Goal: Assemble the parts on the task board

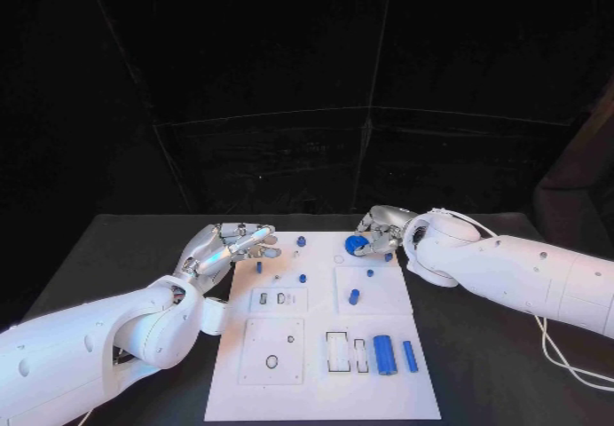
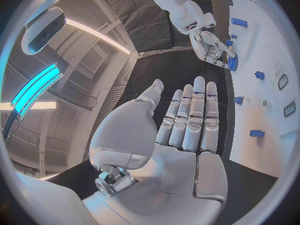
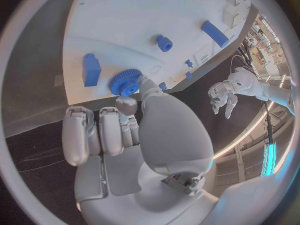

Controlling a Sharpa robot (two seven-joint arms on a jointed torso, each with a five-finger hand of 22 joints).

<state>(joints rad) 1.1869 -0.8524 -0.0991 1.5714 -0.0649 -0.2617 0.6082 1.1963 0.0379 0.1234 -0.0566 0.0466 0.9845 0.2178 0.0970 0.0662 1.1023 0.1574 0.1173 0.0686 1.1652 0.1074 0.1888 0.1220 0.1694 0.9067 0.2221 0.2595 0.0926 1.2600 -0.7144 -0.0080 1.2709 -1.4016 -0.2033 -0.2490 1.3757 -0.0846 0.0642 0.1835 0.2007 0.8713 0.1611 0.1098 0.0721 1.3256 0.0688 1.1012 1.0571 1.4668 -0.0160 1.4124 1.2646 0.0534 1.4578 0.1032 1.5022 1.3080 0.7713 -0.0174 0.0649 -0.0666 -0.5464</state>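
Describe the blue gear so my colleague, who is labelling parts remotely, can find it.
Start at the white task board mid-table, then go to its far right corner, where the right hand pinches the blue gear. It alone is round and toothed; neighbouring blue parts are pegs and blocks.

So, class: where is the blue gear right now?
In the head view the gear sits at the board's far end, right of centre, pinched in the right robot hand, with a small blue peg to its left.
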